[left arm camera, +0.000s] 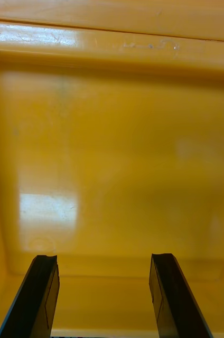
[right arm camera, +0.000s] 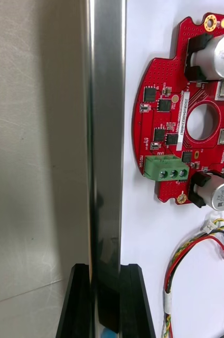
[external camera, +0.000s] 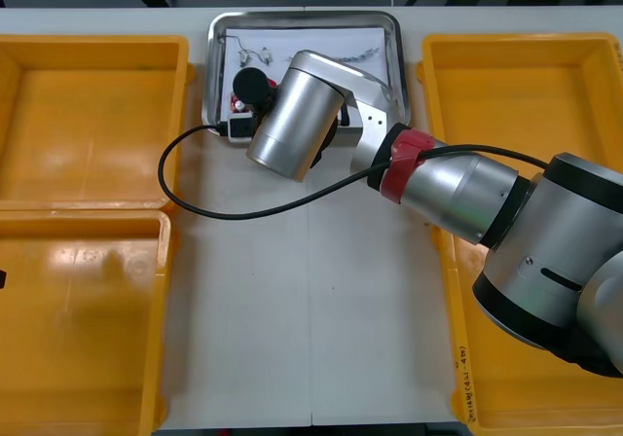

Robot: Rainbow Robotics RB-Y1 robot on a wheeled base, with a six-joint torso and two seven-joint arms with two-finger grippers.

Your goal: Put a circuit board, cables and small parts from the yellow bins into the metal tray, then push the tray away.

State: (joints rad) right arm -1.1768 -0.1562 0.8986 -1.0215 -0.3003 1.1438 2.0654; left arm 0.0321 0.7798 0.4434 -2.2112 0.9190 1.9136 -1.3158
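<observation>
right gripper (right arm camera: 105, 269) clenched on metal tray (right arm camera: 105, 132) rim, circuit board (right arm camera: 186, 116) and red and yellow cable (right arm camera: 191, 253) laid inside, just past the fingers, left gripper (left arm camera: 104, 259) held released above yellow bin (left arm camera: 112, 158)

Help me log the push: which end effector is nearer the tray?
Right. The right end effector is shut on the rim of the tray; the left end effector hangs open over a bin, apart from the tray.
</observation>
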